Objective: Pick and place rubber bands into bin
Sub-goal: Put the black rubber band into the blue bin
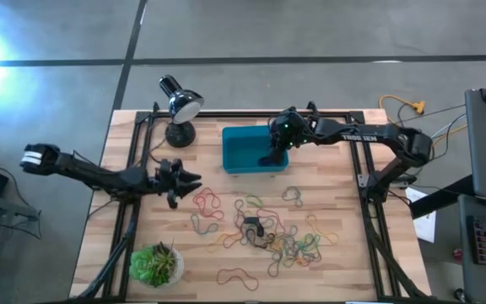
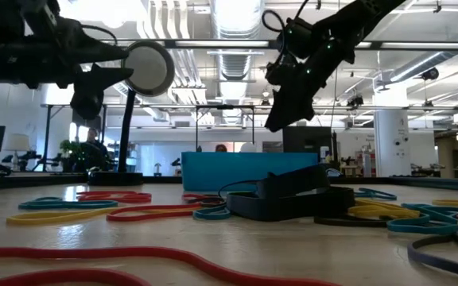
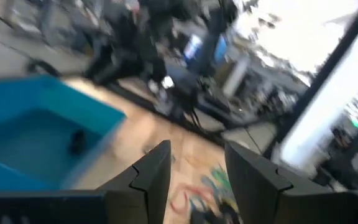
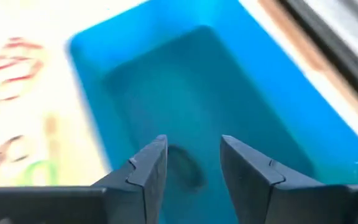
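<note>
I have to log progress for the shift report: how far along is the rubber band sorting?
Barely begun. One dark band lies in the bin. The right tool hangs open just above it, holding nothing. The left tool is open near the table's left edge, empty. Nearly all the rubber bands are scattered on the table.

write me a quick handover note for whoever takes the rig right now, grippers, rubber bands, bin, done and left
Right gripper: open over the shallow teal-blue plastic bin, nothing between its fingers.
Left gripper: open, empty, near the table's left side.
Done: one dark rubber band lies in the bin.
Left: the many thin coloured rubber bands scattered on the wooden table in front of the bin.
</note>
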### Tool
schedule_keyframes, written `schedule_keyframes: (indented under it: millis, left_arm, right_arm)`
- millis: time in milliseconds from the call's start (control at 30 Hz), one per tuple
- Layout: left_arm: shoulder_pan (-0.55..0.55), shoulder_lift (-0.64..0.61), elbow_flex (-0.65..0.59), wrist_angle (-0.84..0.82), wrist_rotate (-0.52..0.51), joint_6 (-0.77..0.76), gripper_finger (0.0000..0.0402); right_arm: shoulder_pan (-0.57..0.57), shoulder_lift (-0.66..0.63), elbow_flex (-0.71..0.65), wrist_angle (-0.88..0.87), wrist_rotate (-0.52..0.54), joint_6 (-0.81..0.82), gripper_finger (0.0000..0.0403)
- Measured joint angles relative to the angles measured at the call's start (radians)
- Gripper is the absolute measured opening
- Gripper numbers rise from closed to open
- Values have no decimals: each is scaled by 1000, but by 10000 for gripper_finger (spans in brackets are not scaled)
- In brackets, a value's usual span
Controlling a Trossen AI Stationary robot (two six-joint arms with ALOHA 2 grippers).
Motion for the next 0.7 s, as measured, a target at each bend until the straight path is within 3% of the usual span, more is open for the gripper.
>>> schedule_keyframes:
  millis: [167,467,700]
  left_arm:
    - [0,136,62,-1,83,-32,137]
    - [0,404,244,-21,197,59,137]
    - [0,567,455,-377,286,191,137]
  right_arm:
    - [30,-58,-1,-39,-160,-48,138]
    - [122,-241,-20,-142,-199,-85,119]
    - [171,-411,-74,-208,-197,-22,105]
